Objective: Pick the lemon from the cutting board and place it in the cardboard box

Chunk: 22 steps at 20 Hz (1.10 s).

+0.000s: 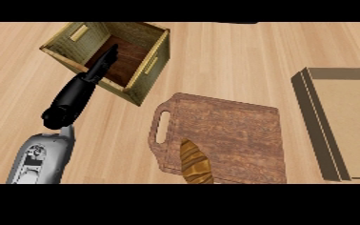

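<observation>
Reaching over the near-left wall of the wooden box point(151, 64), the left hand point(104, 64) extends into the box's open top with its fingers straight and pressed together, pinching nothing. No lemon is visible. To the right of the box lies the wooden cutting board point(232, 133), its handle slot facing the box; a croissant point(195, 163) rests on its near edge. A flat brown tray point(330, 124) sits well apart at the counter's point(232, 52) right edge.
</observation>
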Available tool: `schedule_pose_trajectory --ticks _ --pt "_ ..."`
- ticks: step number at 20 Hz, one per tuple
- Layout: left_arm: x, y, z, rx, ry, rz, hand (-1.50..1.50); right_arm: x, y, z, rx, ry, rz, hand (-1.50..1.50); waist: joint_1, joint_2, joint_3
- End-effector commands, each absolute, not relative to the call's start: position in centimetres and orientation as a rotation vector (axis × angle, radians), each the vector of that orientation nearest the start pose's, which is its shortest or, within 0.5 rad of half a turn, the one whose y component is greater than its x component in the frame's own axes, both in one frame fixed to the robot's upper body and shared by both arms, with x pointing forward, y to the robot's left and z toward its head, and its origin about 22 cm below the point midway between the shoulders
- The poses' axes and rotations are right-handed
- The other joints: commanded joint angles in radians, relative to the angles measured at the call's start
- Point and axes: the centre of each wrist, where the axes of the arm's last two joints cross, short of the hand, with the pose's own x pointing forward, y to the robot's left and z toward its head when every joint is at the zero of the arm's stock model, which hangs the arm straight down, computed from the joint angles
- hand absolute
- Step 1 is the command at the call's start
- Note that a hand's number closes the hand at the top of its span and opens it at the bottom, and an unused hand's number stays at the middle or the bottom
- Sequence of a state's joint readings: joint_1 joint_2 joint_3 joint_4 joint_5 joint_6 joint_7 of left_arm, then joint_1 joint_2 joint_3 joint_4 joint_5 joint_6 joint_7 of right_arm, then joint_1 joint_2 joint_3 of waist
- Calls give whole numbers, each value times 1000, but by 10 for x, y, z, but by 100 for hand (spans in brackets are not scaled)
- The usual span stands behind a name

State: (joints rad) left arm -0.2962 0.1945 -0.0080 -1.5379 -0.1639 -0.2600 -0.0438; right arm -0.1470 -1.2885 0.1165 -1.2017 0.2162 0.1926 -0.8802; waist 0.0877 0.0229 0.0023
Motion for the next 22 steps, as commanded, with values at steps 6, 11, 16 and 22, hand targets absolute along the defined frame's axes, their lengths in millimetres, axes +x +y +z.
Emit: schedule_pose_trajectory --ticks 6,11,16,22 --pt "309 248 72 37 -1779 -576 0 279 -511 174 -339 -1381 1763 -150 -11 -3 0" --pt "311 250 72 44 -1770 -569 0 298 -492 157 -138 -1703 1578 -150 -26 -6 1" --pt "307 258 73 62 -1772 -562 0 296 -487 117 132 -1864 1060 -150 -31 -6 3" --pt "309 257 77 49 -1790 -571 0 297 -507 124 216 -1778 717 -150 -17 -1 -1"
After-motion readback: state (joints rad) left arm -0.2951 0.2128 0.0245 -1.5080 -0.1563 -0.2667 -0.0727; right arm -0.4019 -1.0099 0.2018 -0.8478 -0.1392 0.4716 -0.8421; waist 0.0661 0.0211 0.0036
